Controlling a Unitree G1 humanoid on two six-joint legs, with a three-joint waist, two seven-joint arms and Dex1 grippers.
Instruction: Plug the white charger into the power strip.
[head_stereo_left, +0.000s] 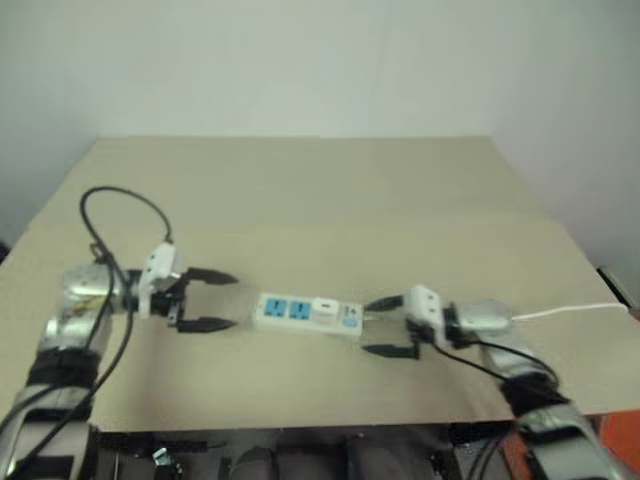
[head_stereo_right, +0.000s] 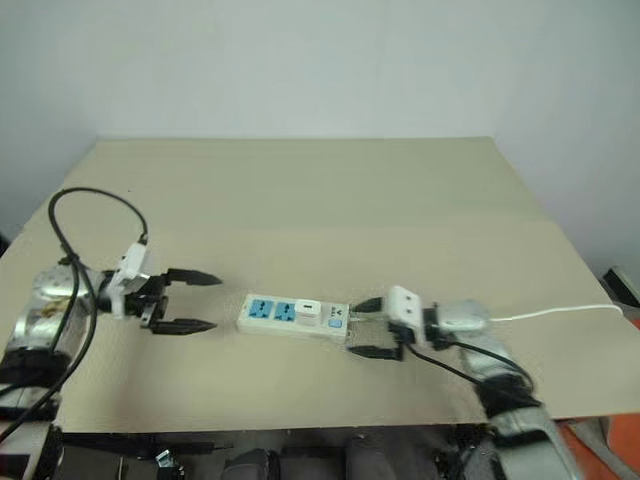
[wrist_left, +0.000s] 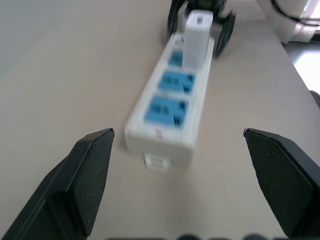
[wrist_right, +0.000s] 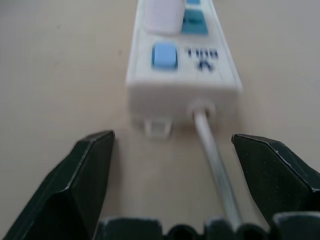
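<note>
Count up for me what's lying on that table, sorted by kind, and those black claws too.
Power strip: 1
White charger, plugged into the strip: 1
Cord from the strip: 1
Robot grippers, left gripper and right gripper, both open: 2
Total: 5

Left arm: silver forearm, low at the near left, reaching inward toward the right.
Left gripper (head_stereo_left: 208, 300): two black fingers spread wide, empty.
Right arm: silver forearm, near right, reaching inward toward the left.
Right gripper (head_stereo_left: 383, 325): black fingers parted wide, holding nothing.
</note>
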